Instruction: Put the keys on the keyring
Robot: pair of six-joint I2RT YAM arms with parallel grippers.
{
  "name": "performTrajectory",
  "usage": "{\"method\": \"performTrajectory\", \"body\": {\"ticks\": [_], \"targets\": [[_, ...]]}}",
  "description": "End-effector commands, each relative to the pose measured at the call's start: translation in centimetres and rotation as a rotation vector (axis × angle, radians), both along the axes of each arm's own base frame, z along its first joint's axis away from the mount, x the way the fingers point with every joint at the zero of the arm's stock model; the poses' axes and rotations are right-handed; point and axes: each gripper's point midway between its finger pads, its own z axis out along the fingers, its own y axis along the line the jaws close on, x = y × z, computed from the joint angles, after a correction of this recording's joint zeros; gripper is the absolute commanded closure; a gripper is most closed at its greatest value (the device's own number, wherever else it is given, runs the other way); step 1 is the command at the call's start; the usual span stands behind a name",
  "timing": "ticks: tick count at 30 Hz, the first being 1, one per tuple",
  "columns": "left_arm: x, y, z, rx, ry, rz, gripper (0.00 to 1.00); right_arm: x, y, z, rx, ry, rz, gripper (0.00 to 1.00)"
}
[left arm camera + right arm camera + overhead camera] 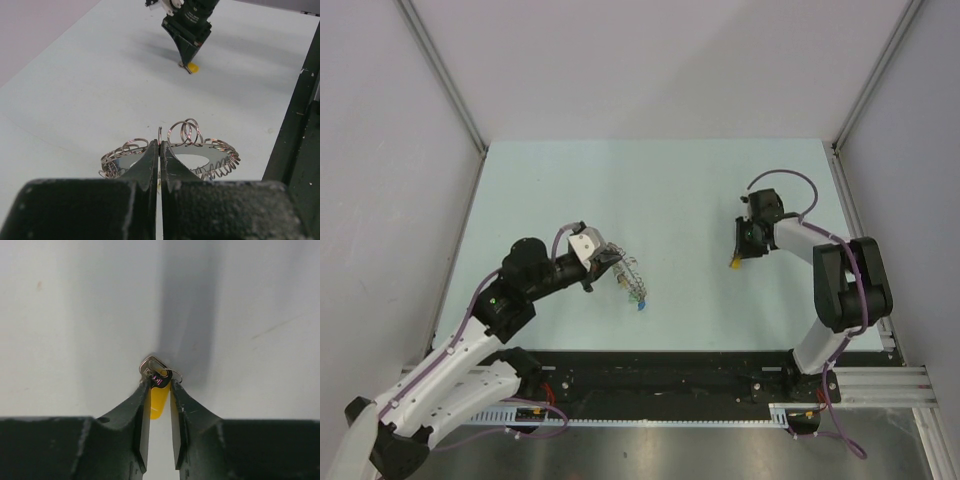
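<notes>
Keyring (632, 283) sits clenched in left hand (159, 145); right hand (160, 384) pinches yellow key (159, 402), both well inside edges of table (670, 185).

The table (660, 190) is pale blue-green. Light grey walls (650, 60) stand around it, with metal posts (445, 75) in the back corners. A black strip (650, 375) runs along its near edge. A small brownish mark (38, 286), maybe a stain, lies on the surface.

My left end effector (159, 146): matt, grainy black. The keyring (197, 161) is bright coiled metal wire, the yellow key (159, 402) head glossy plastic, the counter (670, 190) smooth and matt.
</notes>
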Motion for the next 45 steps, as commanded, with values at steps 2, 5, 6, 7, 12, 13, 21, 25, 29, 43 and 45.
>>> {"method": "performTrajectory", "body": {"ticks": [2,5,6,7,12,13,21,25,29,43,45], "targets": [[0.0,0.0,3.8,-0.065,-0.118,0.0,1.0,-5.6,3.7,-0.5,0.061,0.093,-0.088,0.78],[-0.1,0.1,3.9,-0.068,-0.124,0.001,1.0,-8.2,7.5,0.3,0.117,0.08,-0.019,0.72],[-0.1,0.1,3.9,-0.068,-0.122,0.0,1.0,-8.8,8.3,0.7,0.125,0.079,0.002,0.66],[-0.1,0.1,3.9,-0.069,-0.124,0.003,1.0,-10.0,10.2,1.2,0.14,0.081,0.074,0.63],[-0.1,0.1,3.9,-0.065,-0.122,0.003,1.0,-10.4,10.4,4.9,0.132,0.002,0.243,0.55],[-0.1,0.1,3.9,-0.064,-0.123,0.004,1.0,-10.0,9.4,5.4,0.071,-0.019,0.297,0.55],[0.3,0.1,3.3,-0.041,-0.111,0.01,1.0,-7.7,6.2,5.6,-0.173,-0.09,0.591,0.56],[0.3,0.0,3.1,-0.036,-0.106,0.008,1.0,-6.2,5.5,5.8,-0.291,-0.143,0.767,0.57],[0.5,0.0,2.7,-0.025,-0.096,0.008,1.0,-5.7,6.2,5.7,-0.347,-0.137,0.877,0.58],[0.6,0.1,2.7,-0.018,-0.097,0.016,1.0,-5.9,6.5,2.5,-0.621,0.015,1.068,0.59],[0.6,0.1,2.7,-0.018,-0.097,0.017,1.0,-5.9,7.0,2.5,-0.631,0.012,1.09,0.58]]}}
